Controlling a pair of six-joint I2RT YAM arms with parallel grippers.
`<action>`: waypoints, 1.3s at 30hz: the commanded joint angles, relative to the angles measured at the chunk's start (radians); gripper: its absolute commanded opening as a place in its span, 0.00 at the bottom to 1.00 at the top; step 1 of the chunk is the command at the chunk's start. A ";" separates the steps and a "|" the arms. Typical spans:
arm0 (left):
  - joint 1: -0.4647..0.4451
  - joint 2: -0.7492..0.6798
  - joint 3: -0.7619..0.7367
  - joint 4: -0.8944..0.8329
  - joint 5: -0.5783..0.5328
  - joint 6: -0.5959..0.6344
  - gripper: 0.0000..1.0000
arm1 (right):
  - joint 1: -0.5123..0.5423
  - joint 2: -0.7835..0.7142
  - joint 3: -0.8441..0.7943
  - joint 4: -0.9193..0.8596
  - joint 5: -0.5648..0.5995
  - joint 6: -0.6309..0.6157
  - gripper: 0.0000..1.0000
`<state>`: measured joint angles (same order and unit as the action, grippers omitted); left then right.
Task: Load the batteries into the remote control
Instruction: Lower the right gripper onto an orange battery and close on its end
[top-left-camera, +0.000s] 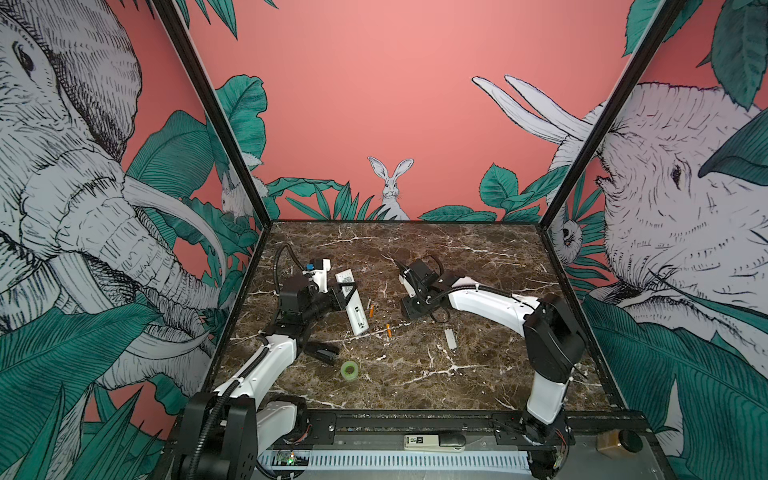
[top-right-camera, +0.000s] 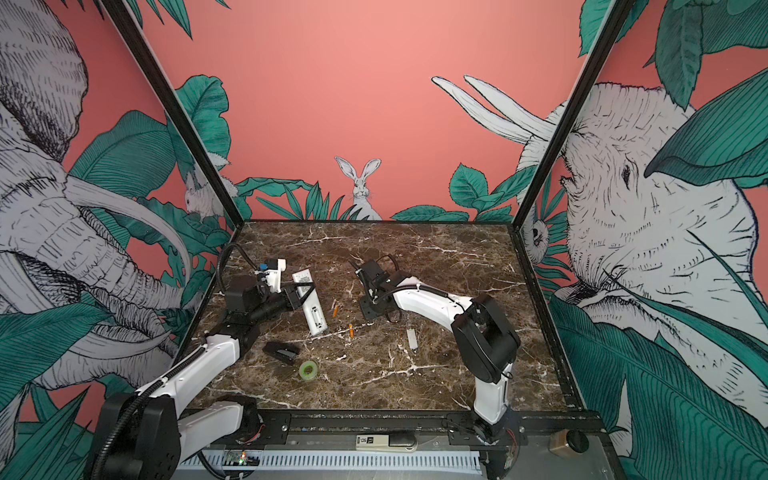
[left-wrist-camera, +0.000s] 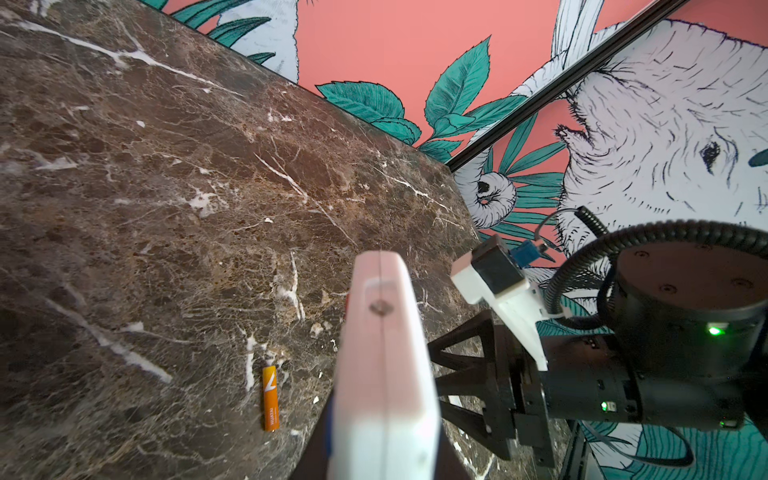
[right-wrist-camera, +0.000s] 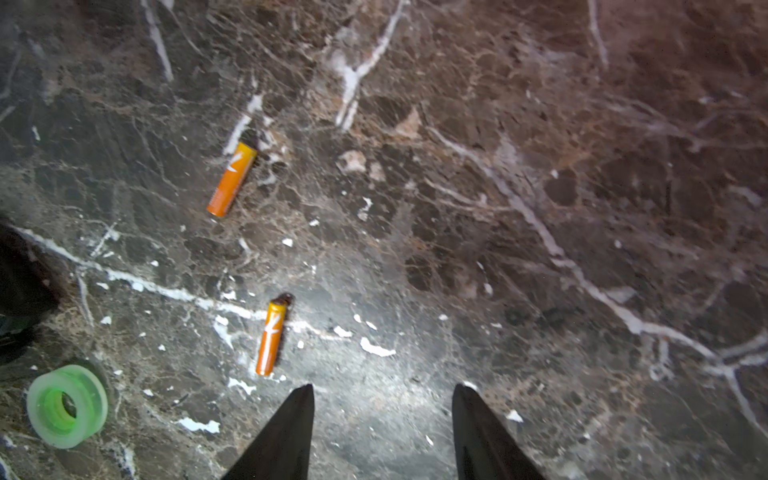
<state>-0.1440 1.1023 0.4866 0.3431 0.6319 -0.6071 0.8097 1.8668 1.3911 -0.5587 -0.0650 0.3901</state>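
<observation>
My left gripper (top-left-camera: 345, 294) (left-wrist-camera: 384, 457) is shut on the remote control (top-left-camera: 353, 305) (top-right-camera: 309, 307), a long white bar held toward its far end with its plain back facing up. It appears edge-on as the remote control (left-wrist-camera: 386, 374) in the left wrist view. Two orange batteries lie on the marble just right of it: one battery (top-left-camera: 372, 309) (right-wrist-camera: 232, 179) and, nearer the front, another battery (top-left-camera: 388, 330) (right-wrist-camera: 272, 337). My right gripper (top-left-camera: 409, 313) (right-wrist-camera: 382, 390) hovers open right of them, nothing between its fingers; the nearer battery lies just beyond its left fingertip.
A small grey cover piece (top-left-camera: 450, 338) lies right of the batteries. A green tape roll (top-left-camera: 350, 370) (right-wrist-camera: 66, 406) and a black object (top-left-camera: 324, 354) sit toward the front left. A white device (top-left-camera: 432, 442) rests on the front rail.
</observation>
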 joint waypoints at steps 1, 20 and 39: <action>0.011 -0.031 -0.018 0.033 0.025 -0.006 0.00 | 0.018 0.036 0.052 0.011 -0.025 0.014 0.55; 0.016 -0.063 -0.040 -0.001 0.014 0.041 0.00 | 0.078 0.244 0.200 -0.056 -0.079 0.037 0.51; 0.016 -0.043 -0.037 0.000 0.007 0.047 0.00 | 0.098 0.285 0.213 -0.106 -0.062 0.008 0.41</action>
<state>-0.1337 1.0603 0.4549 0.3416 0.6380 -0.5716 0.9005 2.1319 1.5852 -0.6285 -0.1383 0.4114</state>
